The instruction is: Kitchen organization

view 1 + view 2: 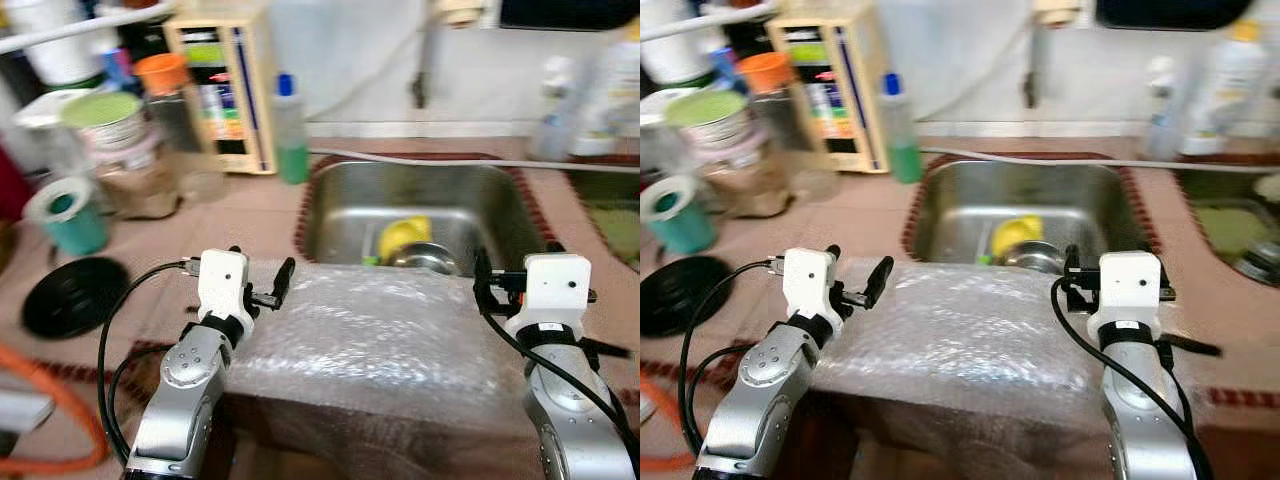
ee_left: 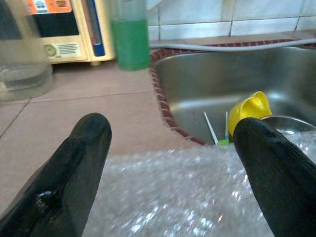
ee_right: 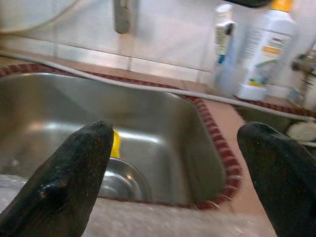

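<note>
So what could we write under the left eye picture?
Both open grippers, left and right, hover over bubble wrap before the sink.

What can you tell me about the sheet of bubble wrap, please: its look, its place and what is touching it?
The bubble wrap is a clear, shiny plastic sheet, wrinkled, lying flat over the counter's front edge and hanging down a little. Its far edge reaches the near rim of the steel sink. The left tool is at its left side and the right tool at its right side, both open; contact cannot be judged.
</note>
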You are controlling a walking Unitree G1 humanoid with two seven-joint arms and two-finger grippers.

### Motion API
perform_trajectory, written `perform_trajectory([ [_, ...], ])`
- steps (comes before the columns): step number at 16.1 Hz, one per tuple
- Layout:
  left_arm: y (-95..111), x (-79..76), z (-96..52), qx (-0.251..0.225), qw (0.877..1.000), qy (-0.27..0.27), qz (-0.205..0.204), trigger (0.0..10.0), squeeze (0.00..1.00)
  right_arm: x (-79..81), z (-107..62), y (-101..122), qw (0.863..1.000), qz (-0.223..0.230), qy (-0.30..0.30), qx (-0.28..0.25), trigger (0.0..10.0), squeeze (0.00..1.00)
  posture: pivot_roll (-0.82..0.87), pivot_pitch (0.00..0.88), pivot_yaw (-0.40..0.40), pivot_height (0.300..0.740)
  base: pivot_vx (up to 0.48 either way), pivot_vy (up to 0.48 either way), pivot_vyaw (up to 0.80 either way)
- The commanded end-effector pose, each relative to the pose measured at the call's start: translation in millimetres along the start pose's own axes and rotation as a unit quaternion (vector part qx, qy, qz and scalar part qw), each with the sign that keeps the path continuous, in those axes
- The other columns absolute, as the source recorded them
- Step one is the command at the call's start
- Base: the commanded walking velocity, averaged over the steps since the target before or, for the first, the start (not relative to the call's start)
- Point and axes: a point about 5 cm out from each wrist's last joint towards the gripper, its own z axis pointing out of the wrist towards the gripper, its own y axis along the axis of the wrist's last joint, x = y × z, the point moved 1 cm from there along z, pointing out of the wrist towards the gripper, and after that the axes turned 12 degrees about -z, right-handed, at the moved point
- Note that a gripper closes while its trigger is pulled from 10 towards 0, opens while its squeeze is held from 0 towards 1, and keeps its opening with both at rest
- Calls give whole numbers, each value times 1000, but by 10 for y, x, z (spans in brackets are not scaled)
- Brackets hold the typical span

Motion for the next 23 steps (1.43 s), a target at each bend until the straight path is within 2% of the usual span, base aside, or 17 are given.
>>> perform_trajectory([
  [1,47,32,-8,-5,1000,17,9,10000,0,17,12,80,1000,6,4,-8,10000,0,-26,0,84,740,0,0,-725],
  [3,50,21,-5,-2,1000,17,6,10000,0,27,31,91,1000,7,9,-8,10000,0,-23,0,78,740,0,0,-725],
  [5,70,14,-5,-4,999,18,28,10000,0,54,66,111,1000,13,14,-7,10000,0,-17,0,71,740,0,0,-725],
  [7,58,13,-8,-2,1000,21,19,10000,0,72,66,119,1000,16,17,-6,10000,0,-17,0,71,740,0,0,-719],
  [11,58,-17,-2,2,1000,20,15,10000,0,154,51,146,999,29,28,-9,10000,0,-11,0,72,740,0,0,0],
  [19,77,1,-9,6,999,25,19,10000,0,188,78,158,999,40,35,-7,10000,0,4,0,71,740,0,0,0],
  [23,78,10,-20,9,999,28,19,10000,0,207,87,165,998,43,37,-7,10000,0,10,0,70,740,-272,0,0],
])
